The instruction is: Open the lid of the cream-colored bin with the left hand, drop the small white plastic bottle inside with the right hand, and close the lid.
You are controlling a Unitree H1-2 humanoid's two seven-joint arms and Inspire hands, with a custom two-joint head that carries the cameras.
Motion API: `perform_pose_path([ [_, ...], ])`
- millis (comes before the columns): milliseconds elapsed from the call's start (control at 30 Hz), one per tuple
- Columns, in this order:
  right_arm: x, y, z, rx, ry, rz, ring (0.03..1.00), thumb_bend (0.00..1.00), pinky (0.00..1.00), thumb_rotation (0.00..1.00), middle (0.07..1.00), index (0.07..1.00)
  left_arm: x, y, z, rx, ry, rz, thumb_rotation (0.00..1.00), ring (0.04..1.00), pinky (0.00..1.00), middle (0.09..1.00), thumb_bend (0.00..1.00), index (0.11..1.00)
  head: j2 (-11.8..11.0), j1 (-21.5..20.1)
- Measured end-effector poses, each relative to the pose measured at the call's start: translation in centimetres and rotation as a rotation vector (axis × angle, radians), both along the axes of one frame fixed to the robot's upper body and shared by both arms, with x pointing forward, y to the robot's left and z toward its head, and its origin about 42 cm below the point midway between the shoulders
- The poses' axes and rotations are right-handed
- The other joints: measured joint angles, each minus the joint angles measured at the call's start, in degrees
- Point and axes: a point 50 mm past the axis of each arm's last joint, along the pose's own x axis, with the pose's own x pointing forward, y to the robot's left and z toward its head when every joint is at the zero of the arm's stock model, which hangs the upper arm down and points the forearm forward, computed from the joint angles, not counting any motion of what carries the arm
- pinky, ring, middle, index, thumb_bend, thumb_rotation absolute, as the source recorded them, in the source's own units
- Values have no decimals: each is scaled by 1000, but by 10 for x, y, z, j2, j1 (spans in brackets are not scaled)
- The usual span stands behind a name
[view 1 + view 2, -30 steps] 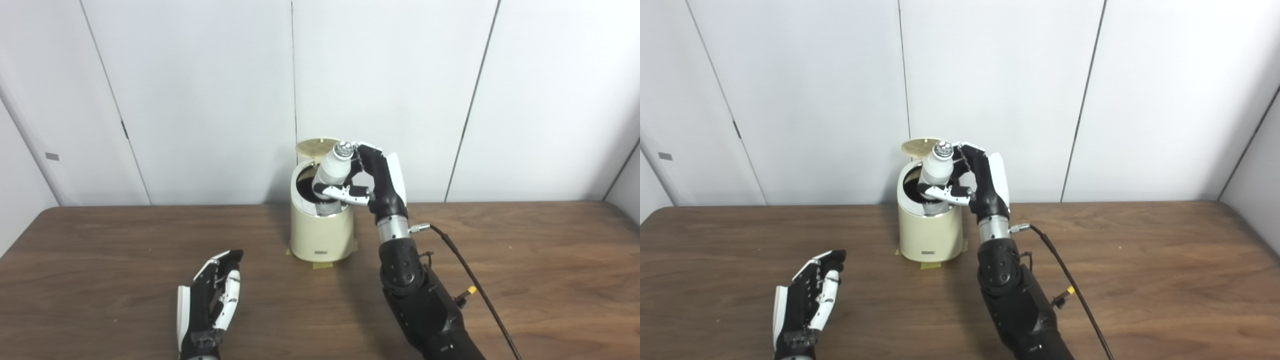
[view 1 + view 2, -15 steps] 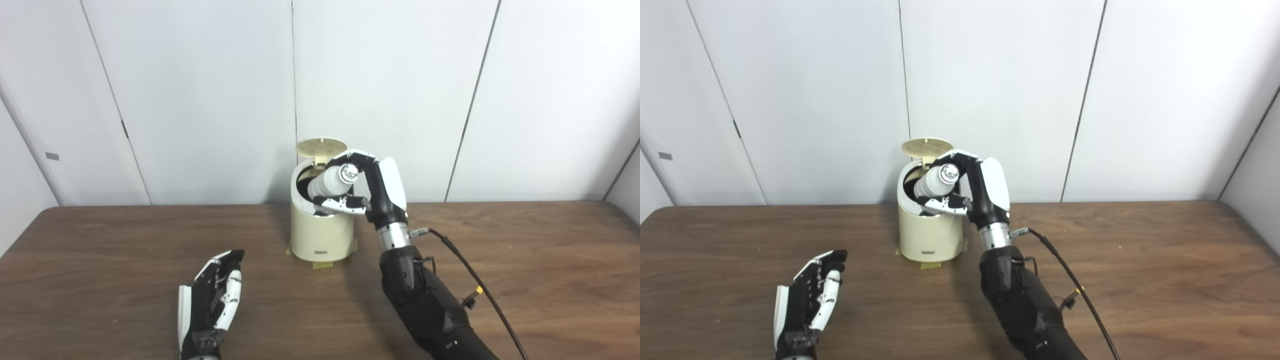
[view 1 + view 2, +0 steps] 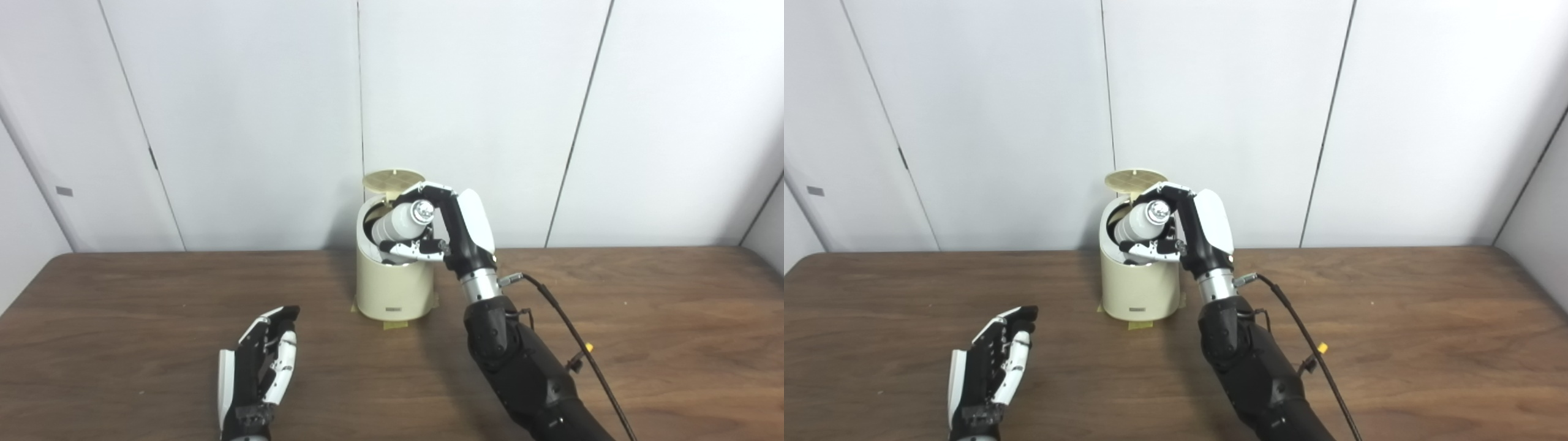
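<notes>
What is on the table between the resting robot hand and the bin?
Nothing: only bare brown table lies between the left robot hand and the bin, in both views.

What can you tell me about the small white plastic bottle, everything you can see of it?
The small white plastic bottle is a smooth, round-bodied container with a shiny silver cap facing the camera. It lies tilted, base pointing down into the open mouth of the cream-colored cylindrical bin, cap end raised toward the right. The right hand is shut on it, dark fingers curling over the cap end and a black-tipped white one beneath. Its lower end is hidden inside the bin.
</notes>
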Motion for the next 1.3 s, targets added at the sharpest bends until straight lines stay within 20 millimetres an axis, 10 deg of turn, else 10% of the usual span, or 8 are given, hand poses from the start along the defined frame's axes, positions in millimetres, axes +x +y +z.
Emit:
perform_pose_path([
  [167,0,-1,1,-14,15,-13,650,915,601,206,636,615,0,0,0,0,0,0,654,735,666,744,217,721,-1,-2],
  [533,-1,5,8,-112,42,-65,837,954,677,241,862,845,0,0,0,2,-1,2,645,739,664,747,202,722,-2,-4],
  [833,-3,5,8,-119,54,-82,853,935,692,240,870,861,0,0,0,3,-1,3,640,739,669,747,213,722,-2,-5],
  [1300,-17,-8,1,198,-91,-123,207,772,163,271,263,249,3,1,2,-1,-10,16,635,731,668,740,209,713,-4,-12],
])
